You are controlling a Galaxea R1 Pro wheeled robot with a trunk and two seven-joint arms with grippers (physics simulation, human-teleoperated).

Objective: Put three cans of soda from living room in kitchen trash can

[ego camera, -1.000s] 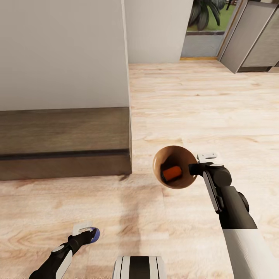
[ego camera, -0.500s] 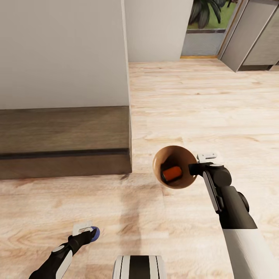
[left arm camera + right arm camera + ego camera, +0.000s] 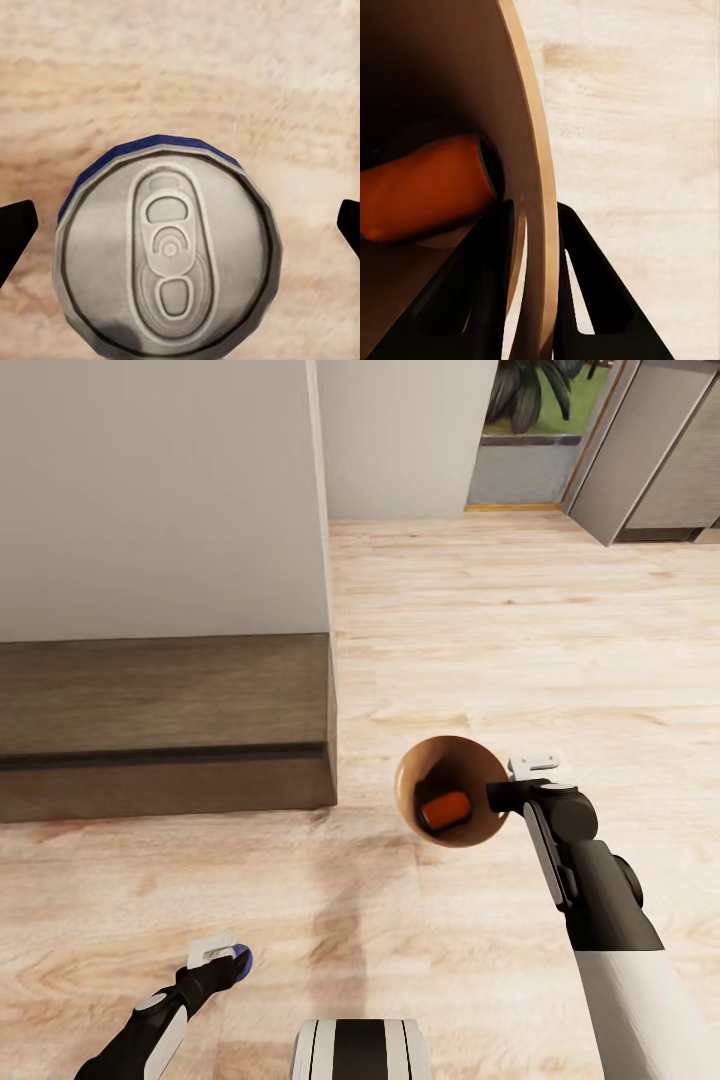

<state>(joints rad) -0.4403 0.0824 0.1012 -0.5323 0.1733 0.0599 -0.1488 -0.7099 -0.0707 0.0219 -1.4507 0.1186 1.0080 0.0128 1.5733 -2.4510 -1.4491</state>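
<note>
The tash can (image 3: 408, 775), a round copper-brown bin, hangs above the wood floor with my right gripper (image 3: 497, 796) shut on its rim. One orange can of soda (image 3: 444, 809) lies on its side inside. In the right wrist view the two dark fingers (image 3: 487, 285) straddle the bin wall (image 3: 529, 150), with the orange can (image 3: 427, 187) just inside. At lower left my left gripper (image 3: 235, 963) is open over the dark blue can of soda (image 3: 243, 959). The left wrist view looks down on its silvery top (image 3: 169, 255), with a fingertip (image 3: 15, 232) at either side.
A long low dark-wood cabinet (image 3: 160, 720) stands against a white wall (image 3: 160, 490) at left, its corner close to the bin. Light wood floor (image 3: 520, 620) runs ahead to a glass door with plants (image 3: 530, 420) and grey panels (image 3: 650, 450). My base (image 3: 360, 1050) shows at bottom.
The whole view has shifted slightly, with the cabinet's corner a little further left. My right gripper keeps its hold, and both grippers sit where they were in the picture.
</note>
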